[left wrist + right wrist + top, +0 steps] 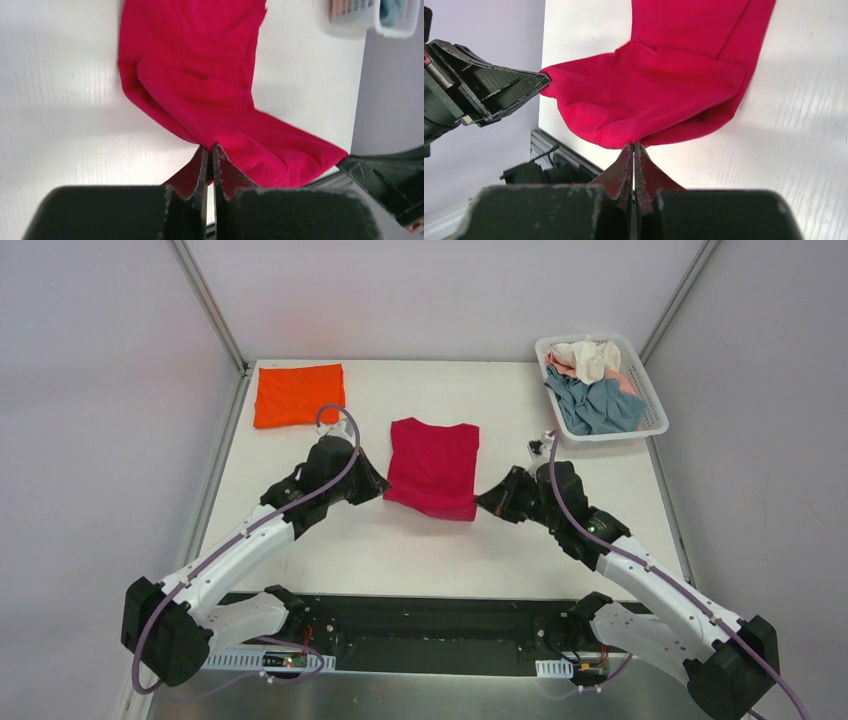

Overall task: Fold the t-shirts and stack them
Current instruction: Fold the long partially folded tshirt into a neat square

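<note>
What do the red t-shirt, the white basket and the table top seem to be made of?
The red t-shirt looks like soft matte cloth, perhaps cotton: it drapes and wrinkles. The white basket seems to be rigid plastic, slightly glossy, with moulded slats. The table top is a smooth white board, perhaps laminate or plastic: it shows a faint sheen.
</note>
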Controlling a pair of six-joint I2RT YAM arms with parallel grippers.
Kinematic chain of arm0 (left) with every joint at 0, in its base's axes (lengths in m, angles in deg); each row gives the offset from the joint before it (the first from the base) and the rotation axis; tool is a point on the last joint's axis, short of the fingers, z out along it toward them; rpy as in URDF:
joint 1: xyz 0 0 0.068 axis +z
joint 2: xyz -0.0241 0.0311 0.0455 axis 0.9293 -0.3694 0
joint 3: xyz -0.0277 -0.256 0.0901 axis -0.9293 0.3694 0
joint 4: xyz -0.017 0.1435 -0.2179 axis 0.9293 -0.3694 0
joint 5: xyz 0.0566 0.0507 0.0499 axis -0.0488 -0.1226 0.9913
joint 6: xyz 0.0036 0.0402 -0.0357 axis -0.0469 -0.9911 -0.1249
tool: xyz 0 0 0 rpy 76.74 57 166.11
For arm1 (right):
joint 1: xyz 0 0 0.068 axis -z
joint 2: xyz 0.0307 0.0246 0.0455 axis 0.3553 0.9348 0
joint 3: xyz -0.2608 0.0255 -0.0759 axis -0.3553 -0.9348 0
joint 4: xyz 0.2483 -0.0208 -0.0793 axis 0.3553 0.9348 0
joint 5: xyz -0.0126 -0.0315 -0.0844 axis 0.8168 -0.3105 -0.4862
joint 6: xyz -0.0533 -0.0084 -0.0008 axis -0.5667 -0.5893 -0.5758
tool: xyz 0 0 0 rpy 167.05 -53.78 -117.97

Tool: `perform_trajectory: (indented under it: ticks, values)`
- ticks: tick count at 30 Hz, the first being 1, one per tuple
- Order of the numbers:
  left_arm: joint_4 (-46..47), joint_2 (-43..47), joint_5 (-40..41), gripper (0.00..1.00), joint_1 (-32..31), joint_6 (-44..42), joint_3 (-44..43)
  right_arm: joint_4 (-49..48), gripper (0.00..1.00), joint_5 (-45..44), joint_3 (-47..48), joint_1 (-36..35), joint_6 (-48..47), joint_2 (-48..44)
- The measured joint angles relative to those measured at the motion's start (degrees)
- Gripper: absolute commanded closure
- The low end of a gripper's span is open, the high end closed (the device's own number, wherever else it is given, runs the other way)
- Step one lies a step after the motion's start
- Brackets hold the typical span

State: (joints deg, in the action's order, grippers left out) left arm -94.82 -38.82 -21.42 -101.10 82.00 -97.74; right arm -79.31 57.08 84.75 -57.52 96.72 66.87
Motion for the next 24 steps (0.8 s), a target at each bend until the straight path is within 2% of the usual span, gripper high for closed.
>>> perform_trajectory:
  ticks: [11,24]
  values:
    - [-0.72,-15.41,4.20,1.00,4.74,-2.43,-15.37,-3.23,1.00,-6.05,9.97,4.11,-3.61,10.91]
    - [-1.22,-29.46,2.58,1.00,8.52,-3.85,-26.77,-7.80,1.00,-2.03,14.40,11.87,-4.46,20.72]
